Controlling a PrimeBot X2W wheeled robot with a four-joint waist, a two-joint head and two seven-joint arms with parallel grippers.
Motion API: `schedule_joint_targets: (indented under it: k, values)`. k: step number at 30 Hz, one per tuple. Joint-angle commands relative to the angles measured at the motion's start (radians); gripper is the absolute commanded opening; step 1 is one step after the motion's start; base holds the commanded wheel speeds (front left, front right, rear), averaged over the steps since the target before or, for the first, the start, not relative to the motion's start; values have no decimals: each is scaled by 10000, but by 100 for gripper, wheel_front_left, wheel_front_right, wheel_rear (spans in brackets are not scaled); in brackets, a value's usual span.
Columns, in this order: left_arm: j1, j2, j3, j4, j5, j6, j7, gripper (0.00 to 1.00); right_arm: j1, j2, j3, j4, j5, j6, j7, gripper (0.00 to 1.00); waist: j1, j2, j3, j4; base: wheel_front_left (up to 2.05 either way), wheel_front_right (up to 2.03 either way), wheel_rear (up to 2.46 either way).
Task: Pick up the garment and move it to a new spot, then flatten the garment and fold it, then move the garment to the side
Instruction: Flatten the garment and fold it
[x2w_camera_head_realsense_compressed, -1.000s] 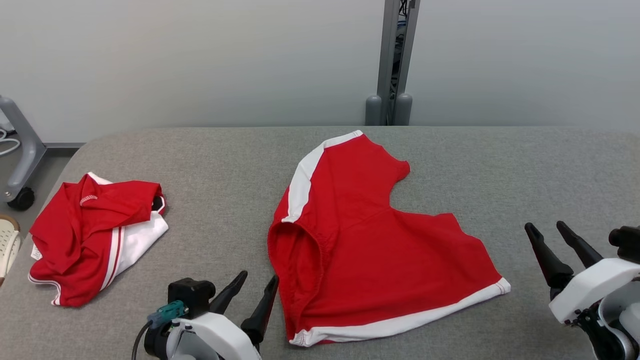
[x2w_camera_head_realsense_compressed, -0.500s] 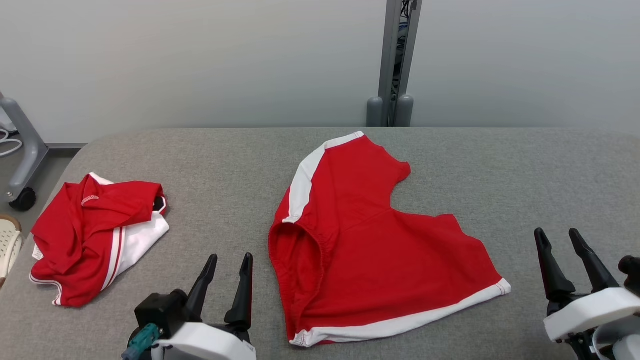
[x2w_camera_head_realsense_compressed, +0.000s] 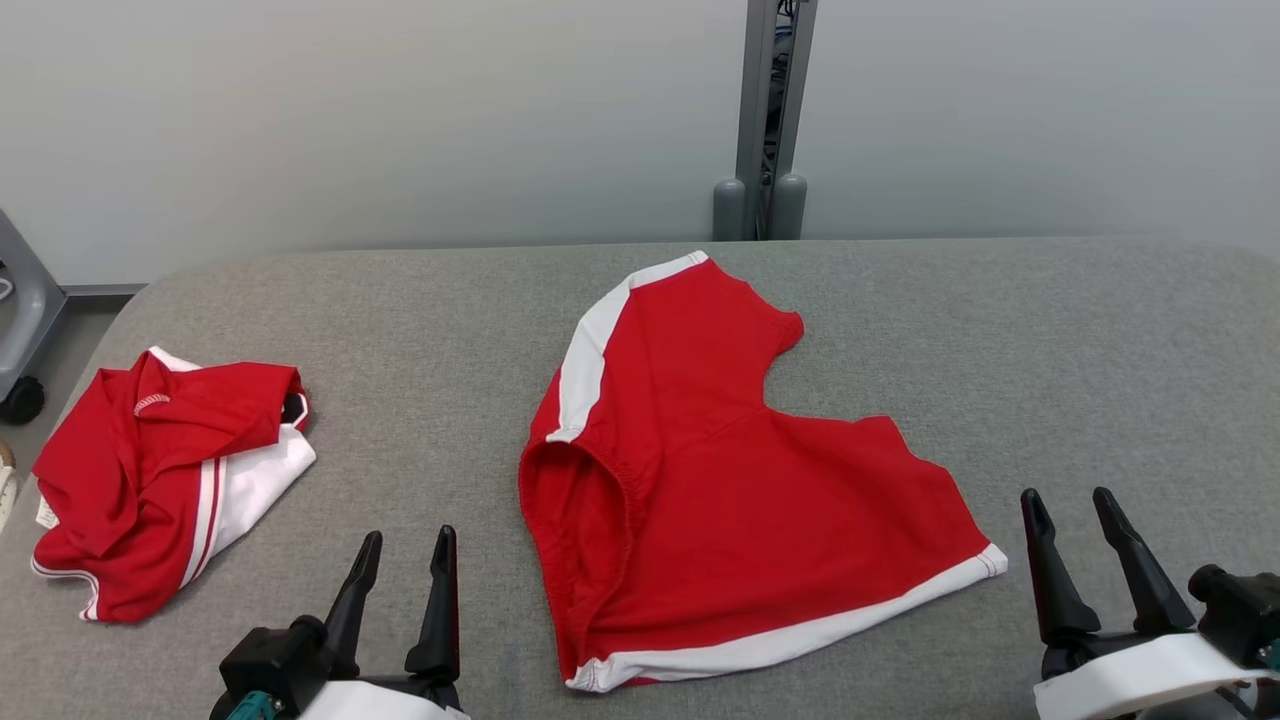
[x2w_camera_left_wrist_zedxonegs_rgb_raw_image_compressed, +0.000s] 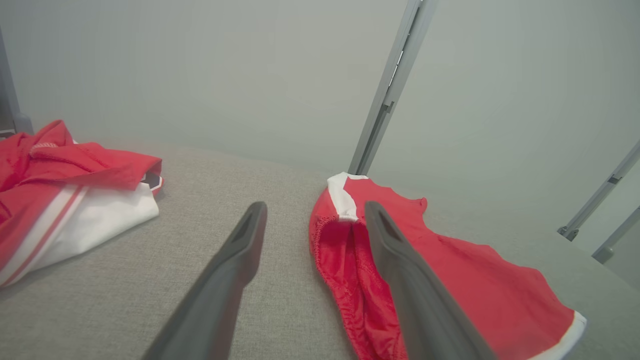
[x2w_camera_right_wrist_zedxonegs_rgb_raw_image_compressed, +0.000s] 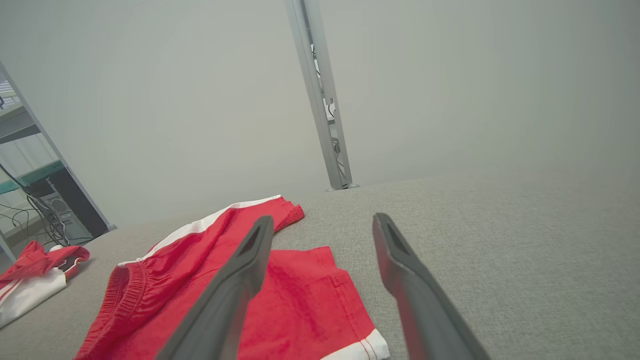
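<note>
The garment (x2w_camera_head_realsense_compressed: 740, 480), red shorts with white side stripes and white hems, lies spread on the grey table (x2w_camera_head_realsense_compressed: 1050, 340) at its middle, waistband toward the near left. My left gripper (x2w_camera_head_realsense_compressed: 410, 537) is open at the near edge, left of the waistband and apart from it. My right gripper (x2w_camera_head_realsense_compressed: 1066, 496) is open, just right of the near hem corner, touching nothing. In the left wrist view the left gripper (x2w_camera_left_wrist_zedxonegs_rgb_raw_image_compressed: 315, 207) points toward the shorts' (x2w_camera_left_wrist_zedxonegs_rgb_raw_image_compressed: 465, 280) waistband opening. The right wrist view has the right gripper (x2w_camera_right_wrist_zedxonegs_rgb_raw_image_compressed: 324, 219) to the right of the shorts' (x2w_camera_right_wrist_zedxonegs_rgb_raw_image_compressed: 200, 260) leg.
A second red and white garment (x2w_camera_head_realsense_compressed: 150, 470) lies crumpled at the table's left edge, also seen from the left wrist (x2w_camera_left_wrist_zedxonegs_rgb_raw_image_compressed: 60, 185). A grey metal post (x2w_camera_head_realsense_compressed: 765, 110) stands behind the table against the wall. A cart leg (x2w_camera_head_realsense_compressed: 20, 330) is off the left side.
Both grippers have drawn back toward the near edge, still open. The left one has moved left, away from the waistband. The camera has shifted a little; the garments have not moved.
</note>
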Motion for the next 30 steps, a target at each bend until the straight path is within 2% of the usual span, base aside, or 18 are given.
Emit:
schedule_joint_targets:
  k: [1, 8, 14, 20, 30]
  values:
    - [-104, 51, 26, -2, -61, 37, -8, 100, 69, -6, 16, -97, -135, 2, -42, 100, 0, 0, 37, -47, 0, 0, 0]
    - [-291, 46, -120, 70, 12, 17, -8, 100, -38, 14, -4, -138, -180, 2, -42, 100, 0, 0, 121, -190, 0, 0, 0]
    - [-825, 43, -894, 734, 327, -296, -8, 100, -78, 63, 10, -77, -197, 2, -42, 100, 0, 0, 251, -308, 0, 0, 0]
    - [-1689, 47, -1977, 2015, 467, -479, -8, 100, -179, 94, 147, 73, -193, 2, -42, 100, 0, 0, 398, -426, 0, 0, 0]
    - [-3903, 50, -3580, 4607, -165, -249, 673, 100, -575, 157, 386, 334, -146, 2, -42, 100, 0, 0, 770, -938, 0, 0, 0]
